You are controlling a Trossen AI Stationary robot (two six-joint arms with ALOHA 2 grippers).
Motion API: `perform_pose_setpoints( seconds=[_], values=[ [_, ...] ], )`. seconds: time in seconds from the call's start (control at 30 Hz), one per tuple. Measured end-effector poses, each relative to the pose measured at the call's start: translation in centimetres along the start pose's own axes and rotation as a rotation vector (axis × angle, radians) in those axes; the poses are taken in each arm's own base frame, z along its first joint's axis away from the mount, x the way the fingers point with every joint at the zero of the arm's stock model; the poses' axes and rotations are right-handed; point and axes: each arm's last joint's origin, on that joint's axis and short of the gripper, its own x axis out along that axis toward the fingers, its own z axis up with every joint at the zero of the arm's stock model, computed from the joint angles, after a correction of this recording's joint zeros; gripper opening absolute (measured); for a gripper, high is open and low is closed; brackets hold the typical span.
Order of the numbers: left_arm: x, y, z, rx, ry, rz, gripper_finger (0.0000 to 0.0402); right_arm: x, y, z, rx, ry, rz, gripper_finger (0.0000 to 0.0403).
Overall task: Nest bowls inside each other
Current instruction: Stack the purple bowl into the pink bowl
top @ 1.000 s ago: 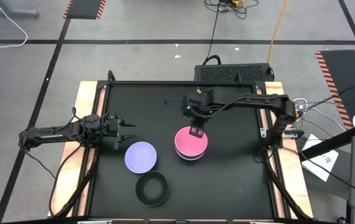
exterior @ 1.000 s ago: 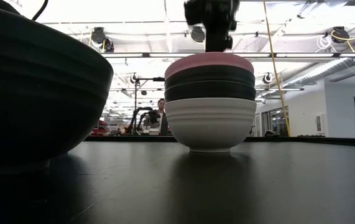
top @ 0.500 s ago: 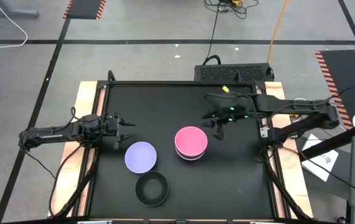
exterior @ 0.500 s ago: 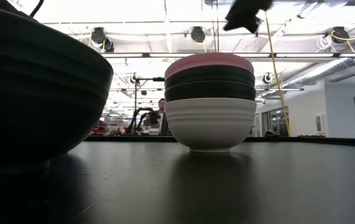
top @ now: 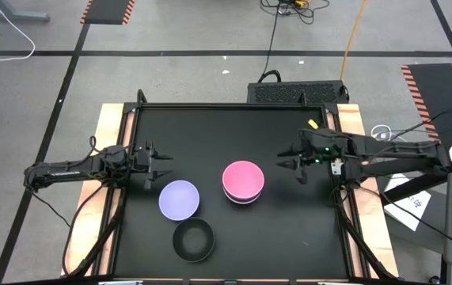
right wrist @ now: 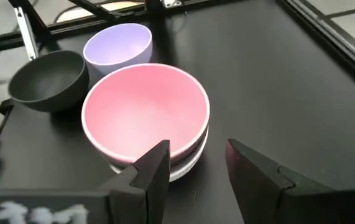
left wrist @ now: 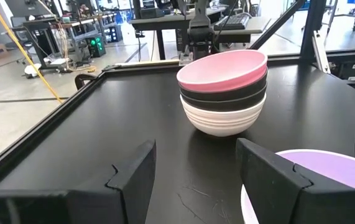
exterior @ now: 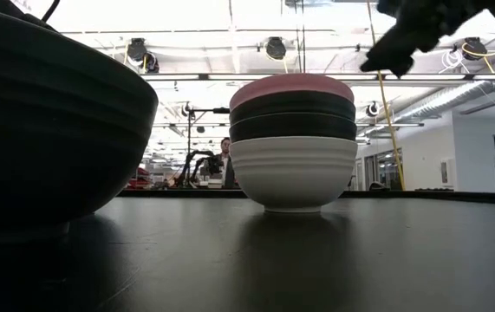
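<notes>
- Pink topped the stack in the high view, and the right gripper, which a second earlier had stood directly over it, had drawn away toward its own side of the table, fingers spread and empty. That suggested the pink bowl was placed, with the lavender bowl and the lone black bowl left to nest. The left gripper waited open and empty just beside the lavender bowl, unmoved.
- Low view: the pink bowl sat on two black bowls inside the white bowl. The right gripper was only a dark shape off to the stack's upper side, where earlier it hung above the rim; its fingers were unreadable there. A big dark bowl loomed close, cut off by the frame.
- Left wrist view: the stack stood ahead of the open fingers; the lavender bowl was cropped.
- Right wrist view: the pink bowl lay just beyond the parted fingers, hiding most of the bowls beneath it.
</notes>
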Motion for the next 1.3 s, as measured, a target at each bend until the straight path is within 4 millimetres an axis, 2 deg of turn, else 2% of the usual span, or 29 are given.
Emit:
perform_pose_setpoints(
  seconds=[0.2,0.67,1.07,1.3],
  values=[
    [0.0,0.0,0.0,0.002,0.0,0.0,0.0225,-1.1,-0.1,-2.1,0.049,-0.046,0.02,0.0146],
    [0.0,0.0,0.0,0.003,-0.003,0.006,0.0225,-0.1,1.2,-6.8,0.035,-0.216,0.258,0.0146],
    [0.0,0.0,0.2,-0.007,-0.024,0.008,0.0225,-2.2,2.3,-6.9,-0.025,-0.351,0.38,0.0146],
    [0.0,0.0,0.2,-0.01,-0.024,0.007,0.0225,-2.5,2.0,-7.2,-0.027,-0.35,0.313,0.0146]
  ],
)
